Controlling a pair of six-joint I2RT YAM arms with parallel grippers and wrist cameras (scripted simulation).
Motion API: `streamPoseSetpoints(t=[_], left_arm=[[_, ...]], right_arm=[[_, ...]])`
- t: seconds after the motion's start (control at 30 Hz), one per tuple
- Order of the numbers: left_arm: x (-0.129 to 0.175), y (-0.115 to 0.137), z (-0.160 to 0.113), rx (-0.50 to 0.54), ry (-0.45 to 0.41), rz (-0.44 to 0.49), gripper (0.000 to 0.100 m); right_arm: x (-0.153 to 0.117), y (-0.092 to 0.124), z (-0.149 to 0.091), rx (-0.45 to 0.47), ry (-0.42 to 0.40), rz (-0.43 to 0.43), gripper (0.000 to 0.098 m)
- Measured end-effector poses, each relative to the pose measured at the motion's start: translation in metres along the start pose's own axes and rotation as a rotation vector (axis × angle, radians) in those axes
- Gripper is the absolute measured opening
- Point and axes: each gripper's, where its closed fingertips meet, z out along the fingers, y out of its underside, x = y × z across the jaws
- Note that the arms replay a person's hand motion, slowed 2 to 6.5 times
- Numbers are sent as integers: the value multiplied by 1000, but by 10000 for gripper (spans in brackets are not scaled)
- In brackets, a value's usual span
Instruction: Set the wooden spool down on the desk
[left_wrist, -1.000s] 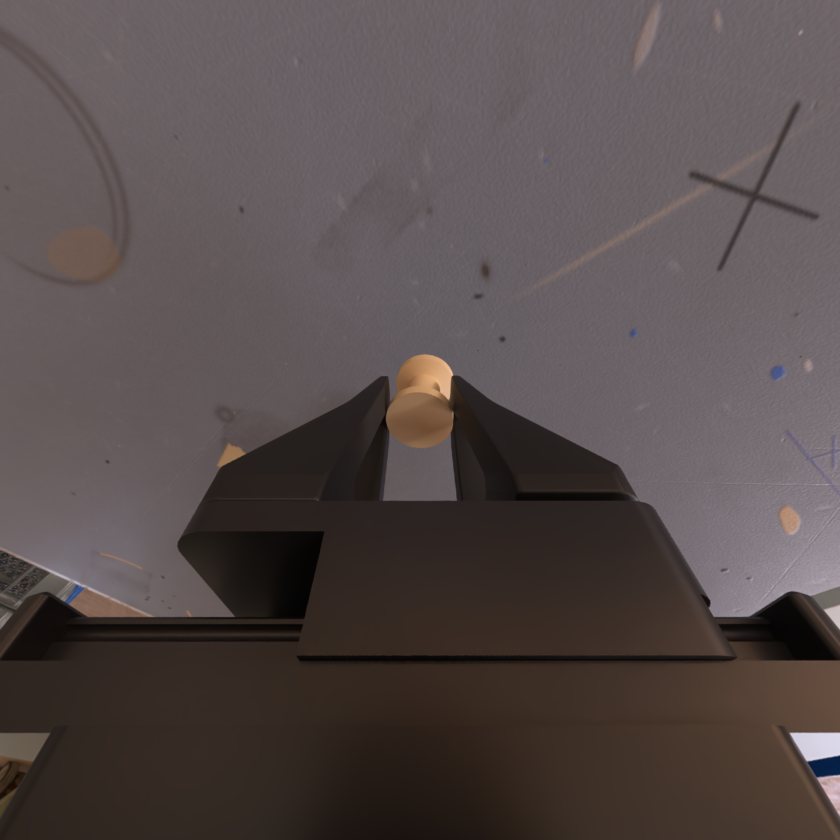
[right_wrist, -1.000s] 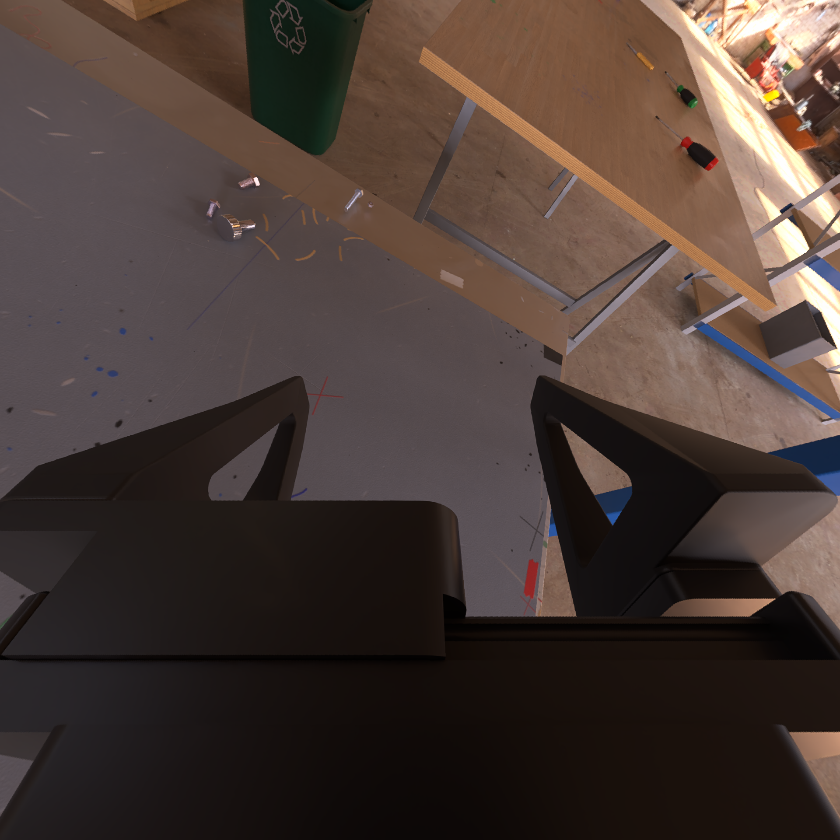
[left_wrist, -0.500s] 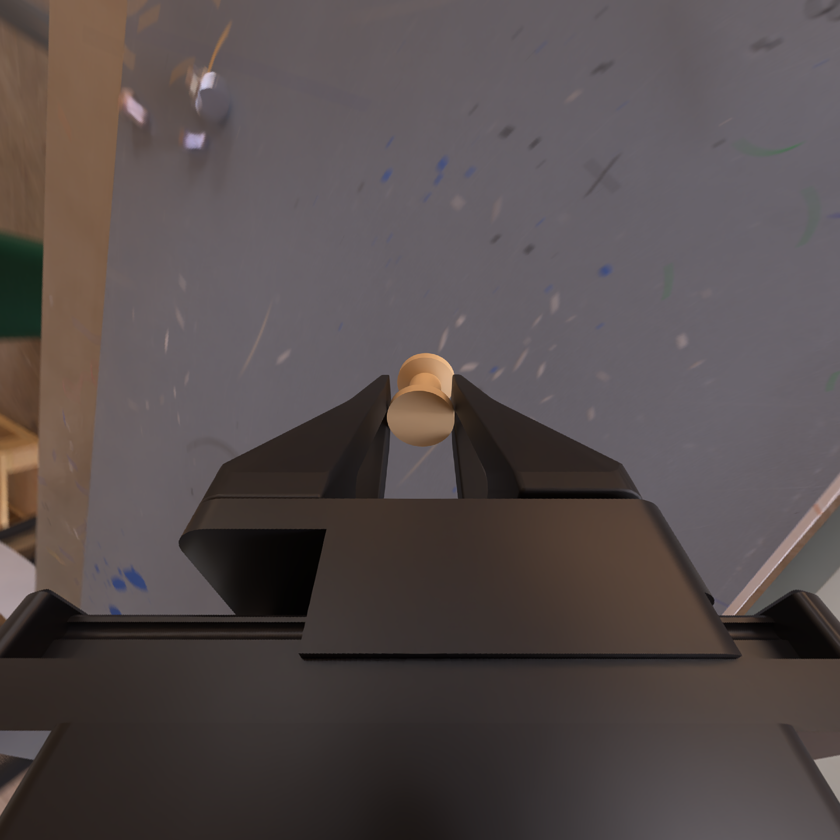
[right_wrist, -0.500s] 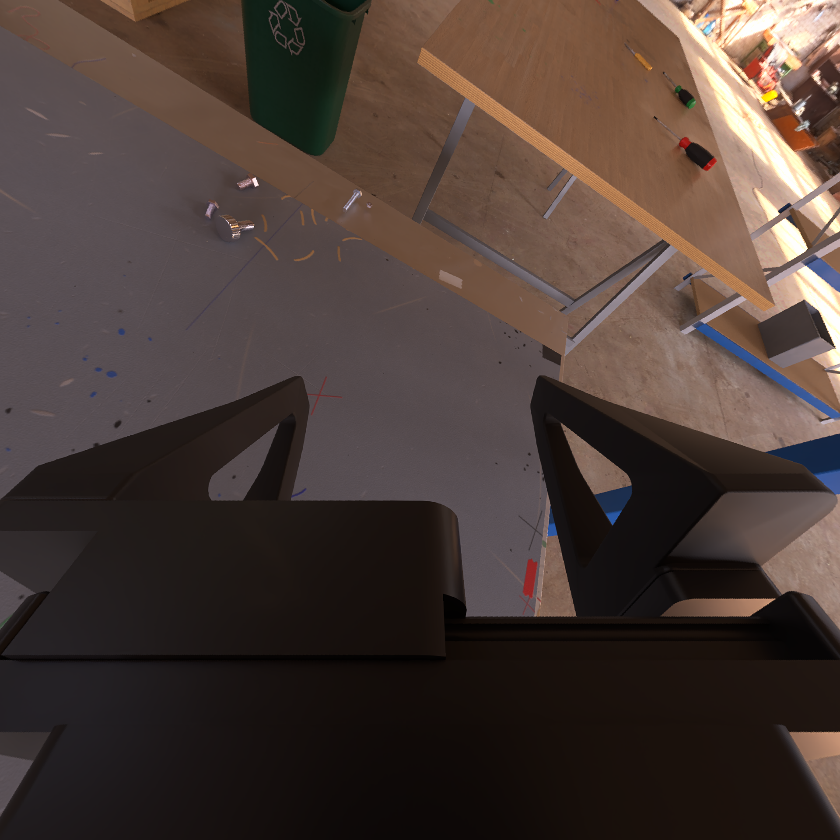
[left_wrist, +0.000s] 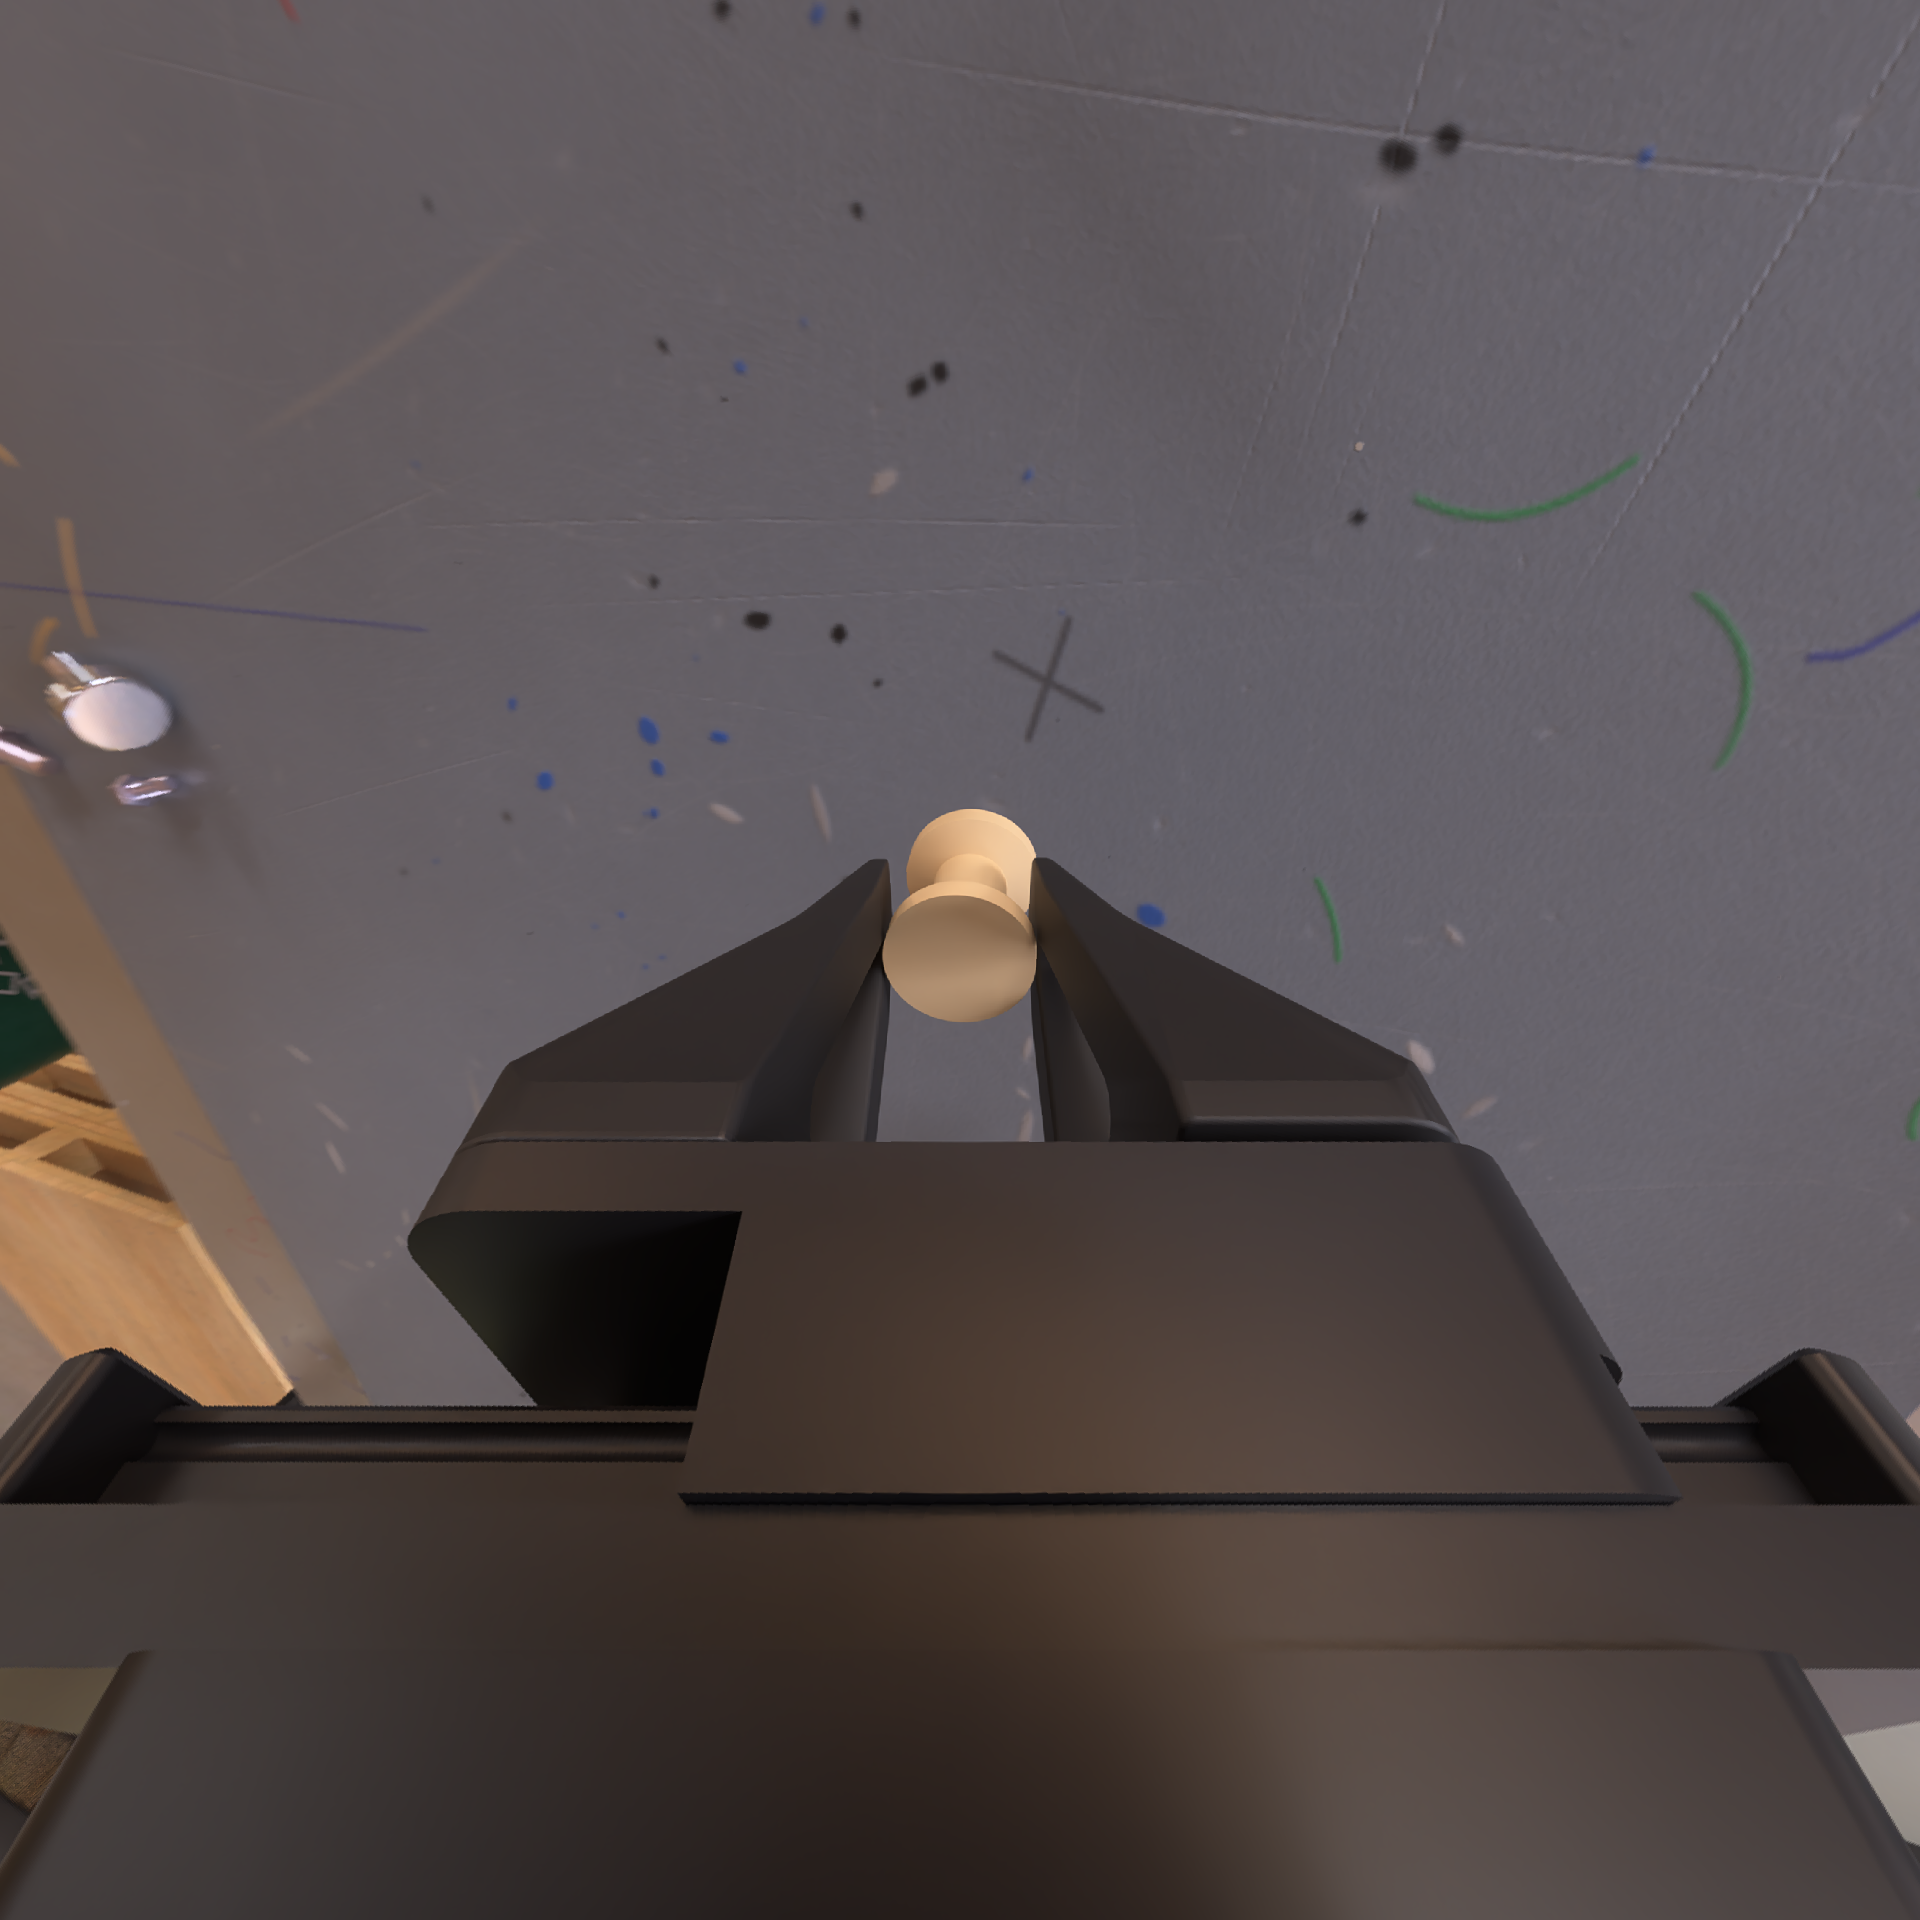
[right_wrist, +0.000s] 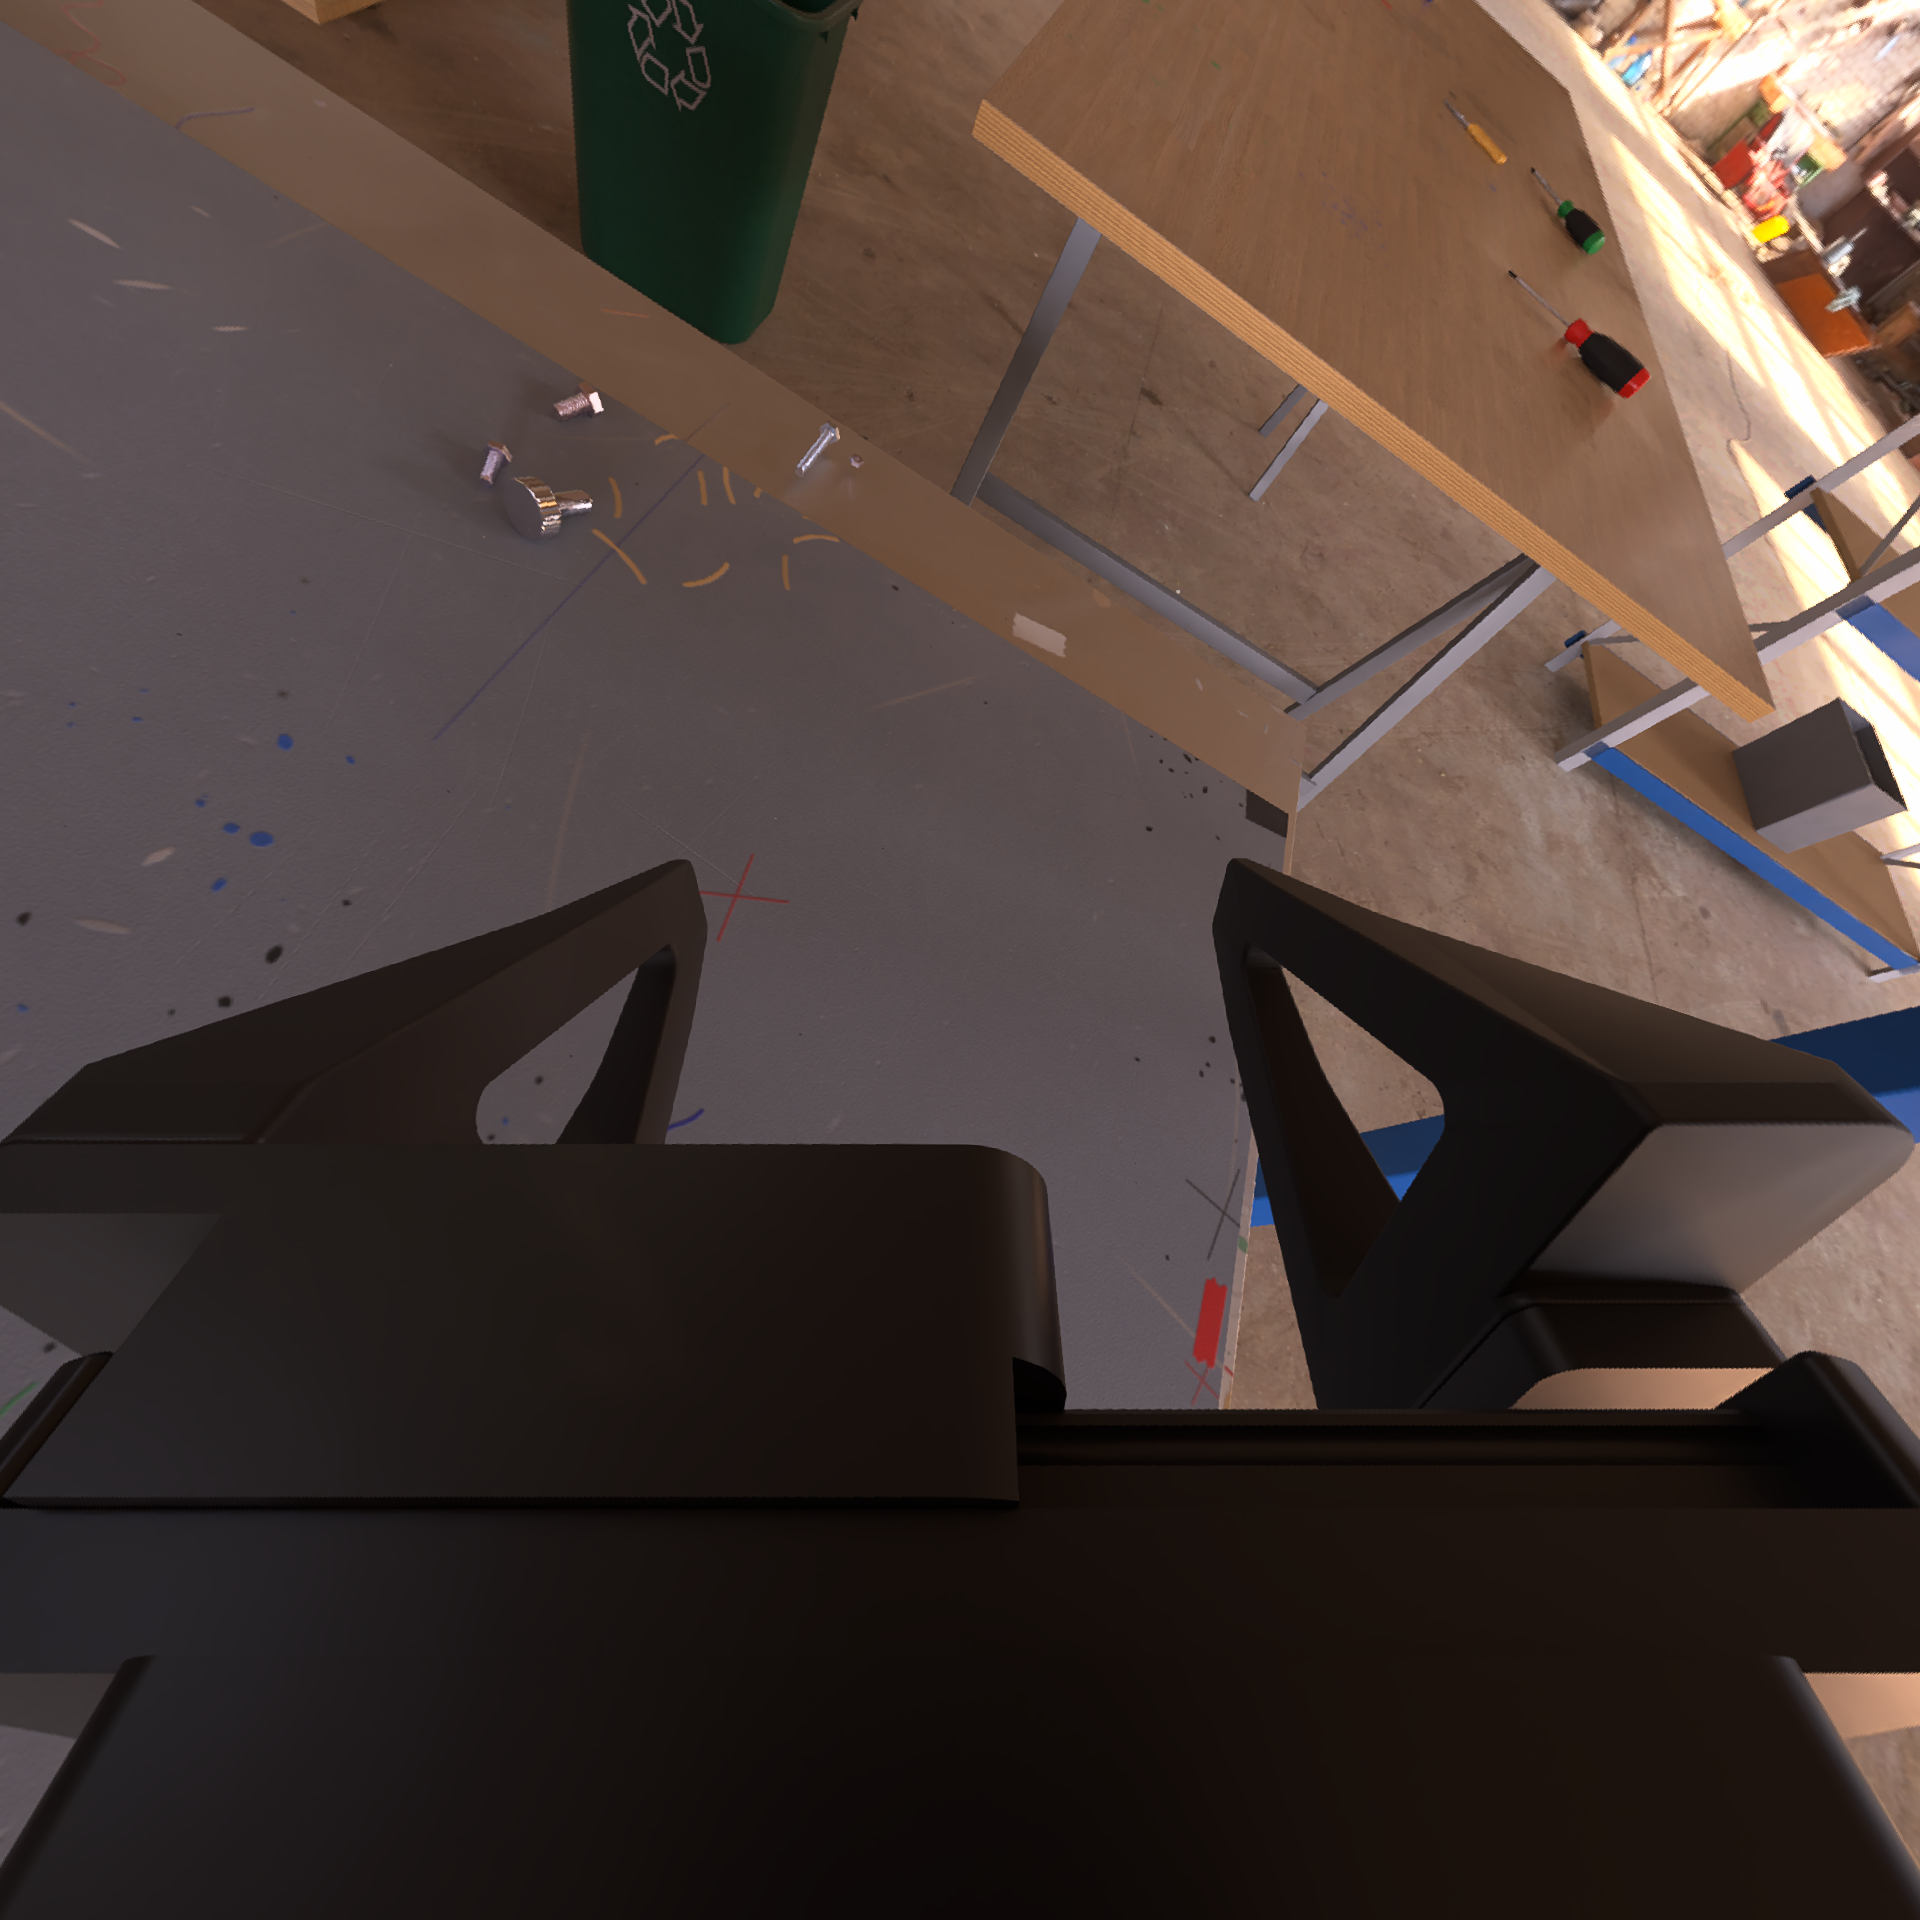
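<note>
Left wrist view: the left gripper (left_wrist: 961, 868) is clamped on the wooden spool (left_wrist: 961, 940), pinched at its flanges right at the fingertips, above the grey desk (left_wrist: 1247, 364). Letting go this high would likely send it rolling, perhaps toward the metal bolts (left_wrist: 109, 712) at 9 o'clock

Right wrist view: the right gripper (right_wrist: 961, 883) hangs spread apart, holding nothing; no spool shows

Matte black left hand (left_wrist: 961, 883), right hand (right_wrist: 961, 883); 2 tapered fingers each.
</note>
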Motion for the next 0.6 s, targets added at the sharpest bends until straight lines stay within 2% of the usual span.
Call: streamPoseSetpoints(t=[0.27, 0.6], left_arm=[[6, 3, 23, -44, 77, -26, 223], [9, 2, 28, -31, 115, -37, 223]], right_arm=[[0, -1, 0, 4, -5, 1, 835], [0, -1, 0, 1, -8, 3, 836]])
